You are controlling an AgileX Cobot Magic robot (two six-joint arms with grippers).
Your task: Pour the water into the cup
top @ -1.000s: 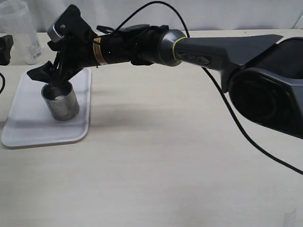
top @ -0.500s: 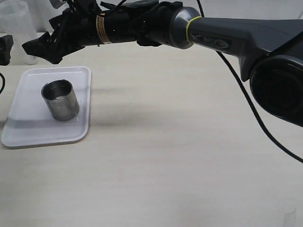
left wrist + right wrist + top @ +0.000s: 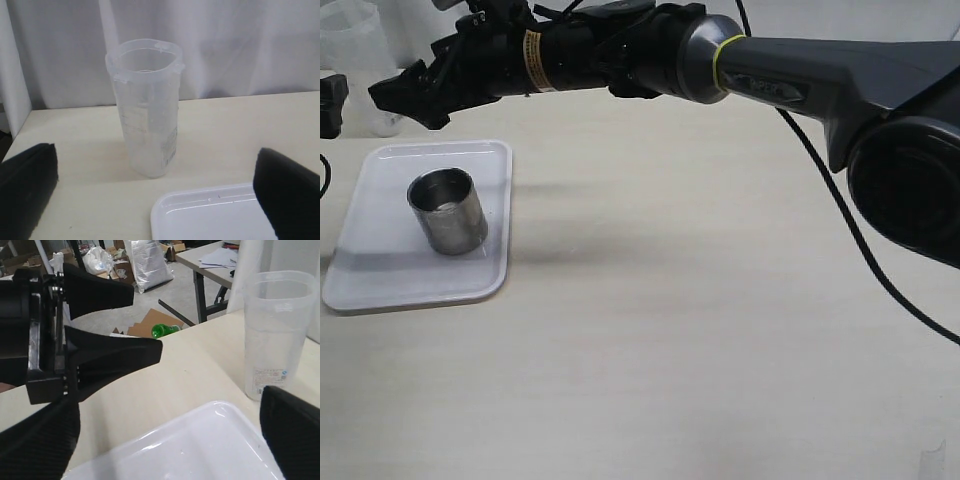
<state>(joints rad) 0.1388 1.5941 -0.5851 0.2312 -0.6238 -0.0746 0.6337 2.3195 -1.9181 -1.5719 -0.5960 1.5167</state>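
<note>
Right gripper point(image 3: 405, 92) hovers open and empty, upper left of the frame. The cup point(image 3: 447, 210) stands upright on the tray point(image 3: 380, 275) (left gripper point(image 3: 156, 195) also spread wide, facing the beaker point(image 3: 146, 107)).

Right arm point(image 3: 840, 80): angular dark grey shell, rounded darker shoulder housing; silver-grey joint with thin yellow-green ring point(image 3: 716, 58). Black forearm, gold label band point(image 3: 532, 60), print unreadable. Loose black cable point(image 3: 820, 180). Right tool point(image 3: 405, 95), left tool point(image 3: 145, 320): matte black, wedge-shaped fingers point(image 3: 110, 352).
</note>
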